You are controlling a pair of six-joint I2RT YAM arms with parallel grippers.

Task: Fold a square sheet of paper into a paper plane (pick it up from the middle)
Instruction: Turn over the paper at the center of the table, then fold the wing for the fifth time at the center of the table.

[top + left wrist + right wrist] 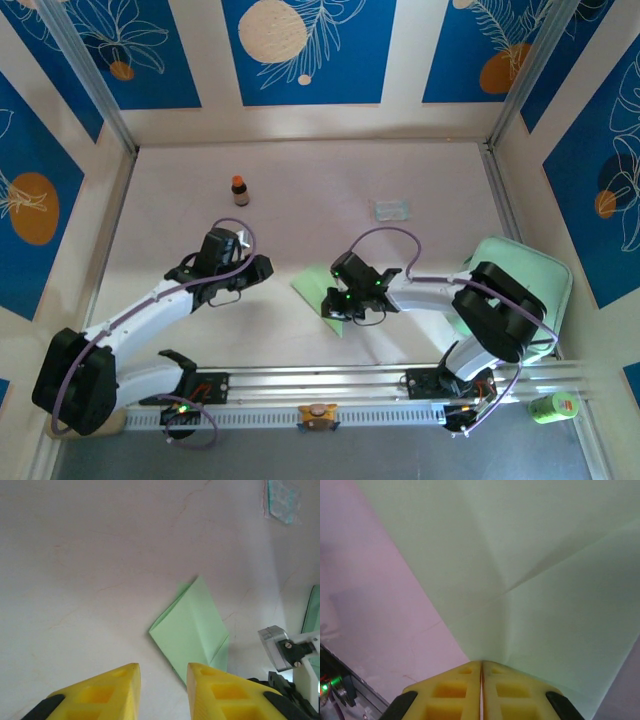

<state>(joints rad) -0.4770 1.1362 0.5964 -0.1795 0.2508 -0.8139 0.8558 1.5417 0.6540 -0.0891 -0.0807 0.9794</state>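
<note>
The pale table (300,170) carries, at its right edge, a mint green tray (545,275). The creased green sheet of paper (312,280) lies near the table's middle front. The right gripper (481,664) has its fingers pressed together at the sheet's left front edge. The left gripper (164,672) hovers left of the sheet, fingers apart and empty. Farther back sit a clear packet (390,209) and a small brown bottle (239,190).

No lettering can be read. The small brown bottle (239,190) at the table's (300,170) far left and the green can (552,405) beyond its near right corner bear marks too small to make out.
</note>
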